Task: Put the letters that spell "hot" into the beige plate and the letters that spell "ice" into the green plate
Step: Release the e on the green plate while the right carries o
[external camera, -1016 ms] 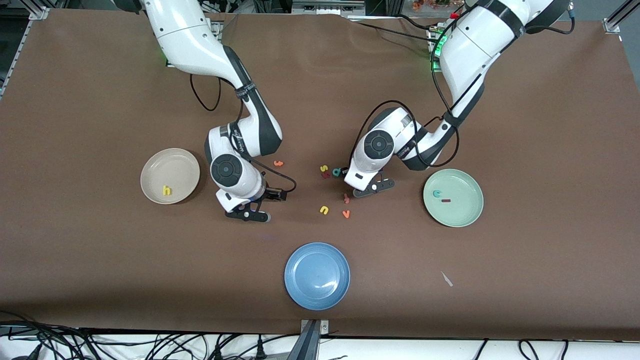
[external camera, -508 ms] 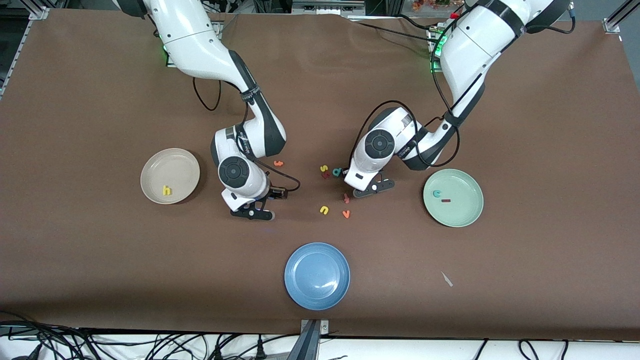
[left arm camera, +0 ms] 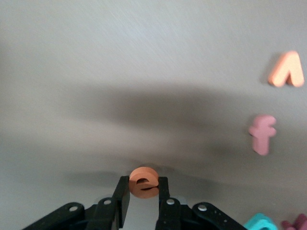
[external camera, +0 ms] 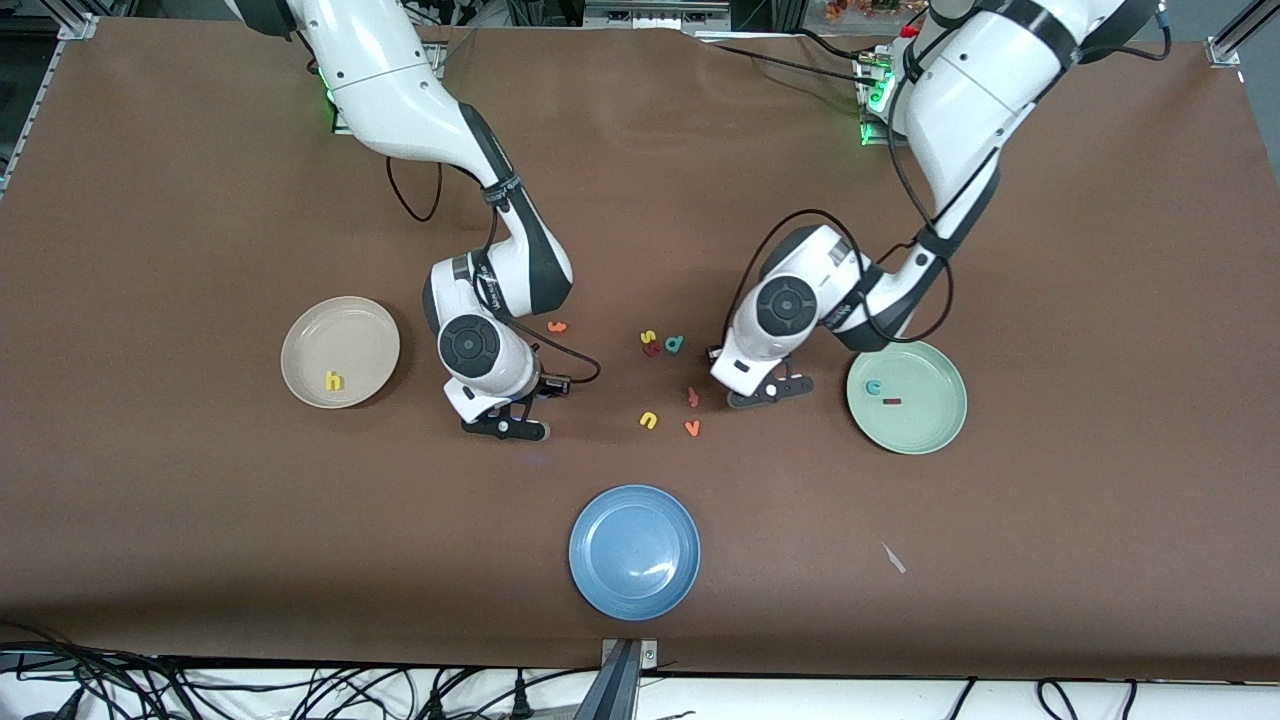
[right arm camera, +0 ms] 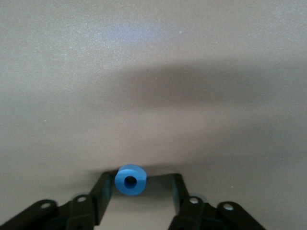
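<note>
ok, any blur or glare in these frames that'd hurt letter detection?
Front view: sharp and evenly lit, only a small glare streak on the blue plate. Left wrist view: the orange e is readable, but the pink letter and orange letter are soft. Right wrist view: broad arm shadow across the table, blue o fairly clear.

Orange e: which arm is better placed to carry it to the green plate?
Left. Its claw grips the orange e close to the green plate. The right claw stands open around the blue o, toward the beige plate.
</note>
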Available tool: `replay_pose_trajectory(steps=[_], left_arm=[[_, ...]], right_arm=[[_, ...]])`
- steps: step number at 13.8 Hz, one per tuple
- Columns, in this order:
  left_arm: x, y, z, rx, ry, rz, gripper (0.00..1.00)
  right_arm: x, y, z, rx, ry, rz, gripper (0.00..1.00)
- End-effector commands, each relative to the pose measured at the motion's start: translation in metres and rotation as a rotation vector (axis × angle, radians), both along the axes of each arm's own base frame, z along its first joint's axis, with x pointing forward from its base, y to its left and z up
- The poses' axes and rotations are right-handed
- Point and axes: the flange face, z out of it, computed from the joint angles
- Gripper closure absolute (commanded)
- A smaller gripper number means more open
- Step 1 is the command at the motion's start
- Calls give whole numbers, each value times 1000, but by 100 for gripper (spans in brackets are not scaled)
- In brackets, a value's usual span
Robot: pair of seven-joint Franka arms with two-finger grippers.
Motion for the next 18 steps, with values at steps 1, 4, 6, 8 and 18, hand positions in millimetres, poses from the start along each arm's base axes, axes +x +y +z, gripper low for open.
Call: replay_pose_trajectory(steps=[1, 4, 6, 8, 18], left_arm=[[12, 34, 27, 29, 5, -115, 96], [21, 68, 38, 39, 38, -196, 96], [36, 110, 41, 23, 52, -254, 96], [49, 160, 36, -16, 67, -342, 96], [70, 228, 39, -79, 53, -483, 0]], right_arm=[[3, 7, -4, -2, 0, 5, 47], [3, 7, -4, -4, 0, -1, 57], [3, 7, -4, -3, 1, -10, 62], [3, 8, -4, -3, -2, -12, 68], [12, 8, 25, -4, 11, -2, 76]])
